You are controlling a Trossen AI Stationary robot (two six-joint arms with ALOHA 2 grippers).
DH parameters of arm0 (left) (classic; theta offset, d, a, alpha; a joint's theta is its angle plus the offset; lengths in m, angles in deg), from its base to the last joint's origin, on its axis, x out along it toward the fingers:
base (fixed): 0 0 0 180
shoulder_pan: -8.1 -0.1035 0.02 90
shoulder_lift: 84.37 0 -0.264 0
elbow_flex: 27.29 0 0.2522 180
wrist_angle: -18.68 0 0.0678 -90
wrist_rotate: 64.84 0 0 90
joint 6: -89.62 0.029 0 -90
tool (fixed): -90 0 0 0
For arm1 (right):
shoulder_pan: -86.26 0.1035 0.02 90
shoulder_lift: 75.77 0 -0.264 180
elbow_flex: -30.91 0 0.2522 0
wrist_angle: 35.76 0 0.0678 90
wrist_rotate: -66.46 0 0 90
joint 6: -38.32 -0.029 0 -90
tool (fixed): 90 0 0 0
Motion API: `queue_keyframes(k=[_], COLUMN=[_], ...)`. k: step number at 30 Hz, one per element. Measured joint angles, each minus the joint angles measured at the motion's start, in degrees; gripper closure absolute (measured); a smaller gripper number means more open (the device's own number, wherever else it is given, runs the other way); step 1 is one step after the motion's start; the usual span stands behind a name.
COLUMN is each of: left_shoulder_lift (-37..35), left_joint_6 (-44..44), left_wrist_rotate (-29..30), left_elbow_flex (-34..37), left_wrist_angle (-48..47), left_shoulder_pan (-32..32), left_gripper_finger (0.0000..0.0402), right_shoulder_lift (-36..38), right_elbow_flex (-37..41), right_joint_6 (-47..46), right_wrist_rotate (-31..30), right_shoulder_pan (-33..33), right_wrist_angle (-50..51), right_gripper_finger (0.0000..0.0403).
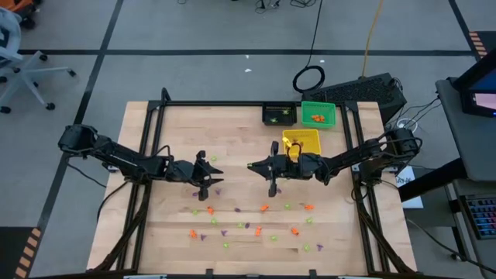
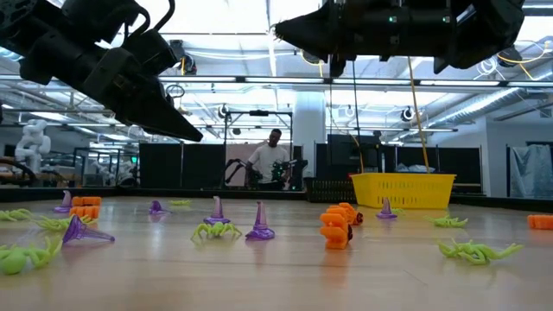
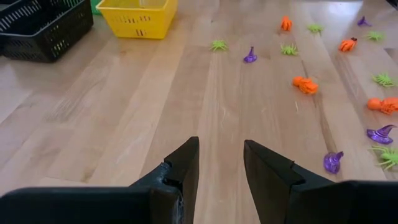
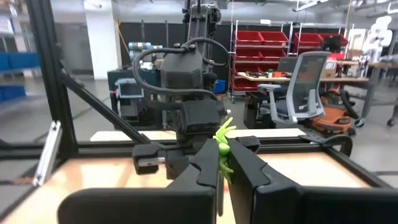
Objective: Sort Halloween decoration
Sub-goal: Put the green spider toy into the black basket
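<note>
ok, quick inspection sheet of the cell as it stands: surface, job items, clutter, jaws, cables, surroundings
Surface: wooden table inside a black frame.
Job's things: orange, purple and light-green trinkets scattered over the near half; some orange ones already in the green bin; black bin and yellow bin at the far edge.
Clutter: nothing seen.
Grippers: left gripper above bare wood at mid-table, jaws apart, empty; right gripper raised near the yellow bin, jaws shut on a light-green spider.
Cables: coiled black cable and a yellow lead on the floor behind the table.
Surroundings: office chair to the left, person in the background.
</note>
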Motion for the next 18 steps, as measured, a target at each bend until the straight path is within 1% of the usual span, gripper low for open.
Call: queue_keyframes(k=[7,18], left_shoulder_lift=[0.0,0.0], left_joint_6=[0.0,-0.01], left_wrist_rotate=[0.02,0.03], left_elbow_flex=[0.0,0.0], left_wrist_angle=[0.0,0.0], left_shoulder_pan=[0.0,0.0], left_gripper_finger=[0.0274,0.0274], right_shoulder_lift=[0.0,0.0], right_elbow_flex=[-0.01,-0.01], right_joint_6=[8.62,30.79], right_wrist_rotate=[2.96,2.97], right_shoulder_pan=[0.8,6.84], right_wrist_angle=[1.07,2.47], right_gripper_finger=[0.0398,0.0398])
